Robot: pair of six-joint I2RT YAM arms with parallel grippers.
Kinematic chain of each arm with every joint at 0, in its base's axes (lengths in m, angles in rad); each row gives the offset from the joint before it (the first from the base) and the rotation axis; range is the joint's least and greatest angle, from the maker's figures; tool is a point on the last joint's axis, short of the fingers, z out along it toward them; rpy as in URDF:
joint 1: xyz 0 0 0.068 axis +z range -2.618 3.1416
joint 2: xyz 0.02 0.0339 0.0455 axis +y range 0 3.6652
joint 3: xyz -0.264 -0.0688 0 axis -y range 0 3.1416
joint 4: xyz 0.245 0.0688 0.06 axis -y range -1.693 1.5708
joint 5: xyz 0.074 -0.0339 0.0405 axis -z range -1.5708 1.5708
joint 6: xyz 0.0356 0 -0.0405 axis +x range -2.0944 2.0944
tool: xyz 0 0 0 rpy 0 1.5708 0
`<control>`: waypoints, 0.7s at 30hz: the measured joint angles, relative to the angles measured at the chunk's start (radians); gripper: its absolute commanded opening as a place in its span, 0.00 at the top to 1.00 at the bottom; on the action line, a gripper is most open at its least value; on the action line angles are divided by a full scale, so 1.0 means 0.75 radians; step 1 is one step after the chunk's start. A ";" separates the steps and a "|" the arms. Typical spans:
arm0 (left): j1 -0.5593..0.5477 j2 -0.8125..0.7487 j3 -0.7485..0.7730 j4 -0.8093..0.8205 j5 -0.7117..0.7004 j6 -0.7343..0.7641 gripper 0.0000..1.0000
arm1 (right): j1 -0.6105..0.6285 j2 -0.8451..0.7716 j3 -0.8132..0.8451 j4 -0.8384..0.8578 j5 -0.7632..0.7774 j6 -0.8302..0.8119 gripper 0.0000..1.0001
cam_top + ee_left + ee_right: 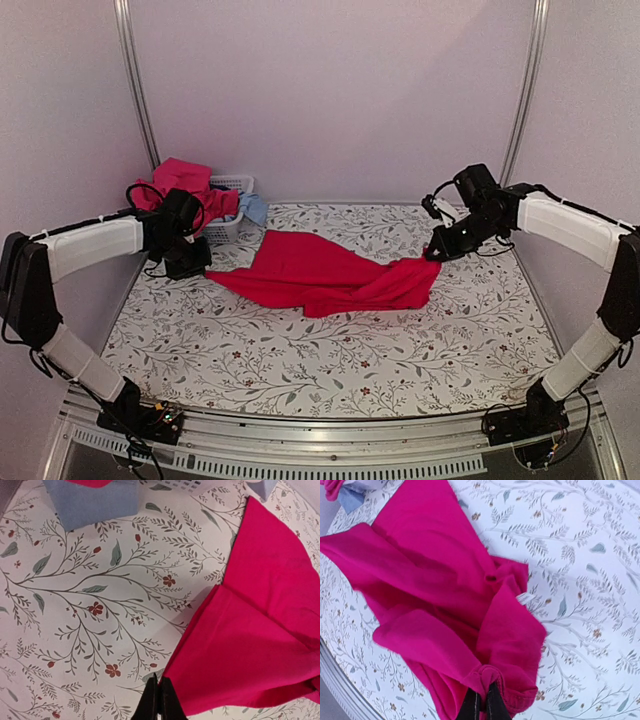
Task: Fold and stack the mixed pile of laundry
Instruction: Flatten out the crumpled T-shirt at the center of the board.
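Top view: one red cloth point(320, 275) lies pulled out on the bench point(330, 360), rumpled and unfolded. The left pincer point(190, 265) is at its left corner and the right pincer point(437, 255) at its bunched right end. The rest of the laundry pile point(185, 185) sits heaped in and over the basket point(235, 190) at the back left: red, pink and a light blue cloth point(253, 208). No folded stack is anywhere in sight.

Left wrist view: the left pincer is fully closed, its tips right at the cloth corner. It looks pinched on the edge, though the hold is thin and hard to confirm. The cloth fans out flat-ish to the right, with a blue piece at the top edge of the view.

Right wrist view: the right pincer is nearly closed but starting to open on a gathered wad of the red cloth, which shows many creases and overlapping layers.

Judgement: very early in the task. The first item is only being spread, with no fold made, and every other piece has yet to be taken out, folded and stacked.
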 measured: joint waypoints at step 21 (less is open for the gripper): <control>0.028 -0.080 -0.192 0.014 0.063 -0.030 1.00 | 0.220 -0.013 -0.228 -0.042 -0.308 -0.016 0.30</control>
